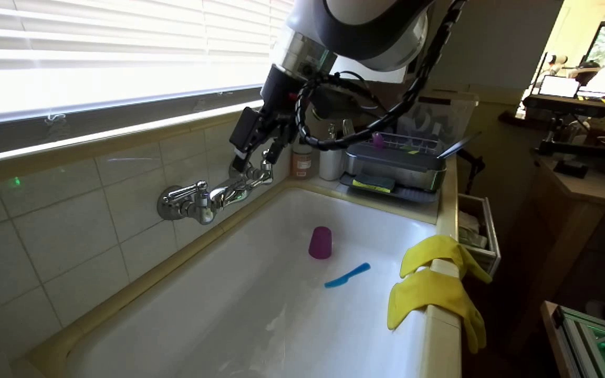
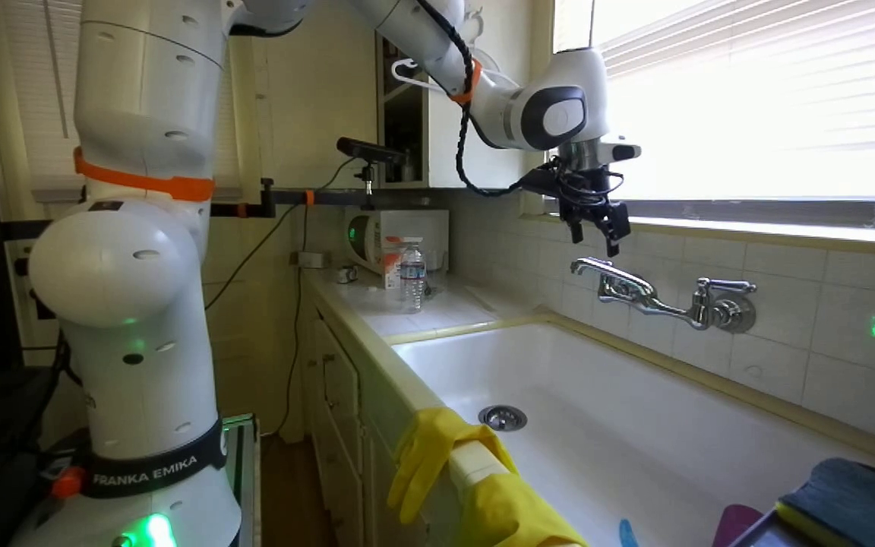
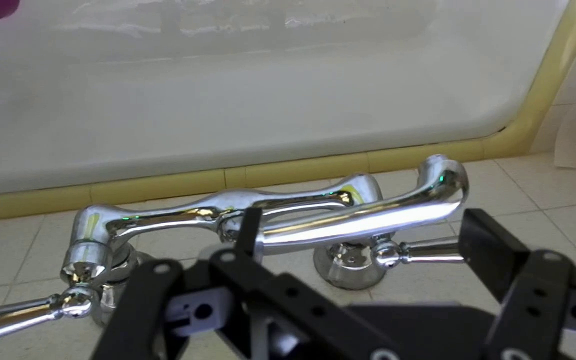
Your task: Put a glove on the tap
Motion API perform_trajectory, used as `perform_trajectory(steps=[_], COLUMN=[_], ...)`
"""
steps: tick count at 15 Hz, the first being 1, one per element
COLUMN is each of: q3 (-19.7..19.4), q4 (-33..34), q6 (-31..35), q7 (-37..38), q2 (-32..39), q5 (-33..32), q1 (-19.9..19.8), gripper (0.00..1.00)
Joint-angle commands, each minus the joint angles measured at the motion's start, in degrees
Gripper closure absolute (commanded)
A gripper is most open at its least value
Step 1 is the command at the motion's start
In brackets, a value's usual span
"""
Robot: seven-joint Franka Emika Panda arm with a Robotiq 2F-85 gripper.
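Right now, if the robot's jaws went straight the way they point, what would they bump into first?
Probably the shiny tap: in the wrist view, its spout shows between the open jaws. I can't tell exactly how near.

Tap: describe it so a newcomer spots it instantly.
Find the big white sink, then the tiled wall along it, below the blinds. The tap juts from that wall: chrome spout, two lever handles. Unlike the nearby white bottle, it is shiny metal and wall-mounted.
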Motion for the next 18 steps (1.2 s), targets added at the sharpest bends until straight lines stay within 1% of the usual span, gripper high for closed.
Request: perform_trajectory(steps=[1, 5, 7, 9, 15, 18], q3=[-0.28, -0.19, 0.17, 0.01, -0.03, -0.26], q4=[0.19, 1.58, 3.02, 4.35, 10.34, 12.9], q6=[0.84, 0.79, -1.54, -2.47, -9.48, -11.72], q7=[4.13, 8.78, 9.37, 10.96, 14.34, 16.3], q2=[0.42, 1.8, 2.62, 3.49, 7.18, 8.84], q5=[-0.1, 0.67, 1.94, 1.2, 0.89, 0.27], q1=[0.09, 0.34, 0.18, 0.36, 0.83, 1.24], gripper=[0.0, 0.0, 0.0, 0.0, 0.0, 0.0])
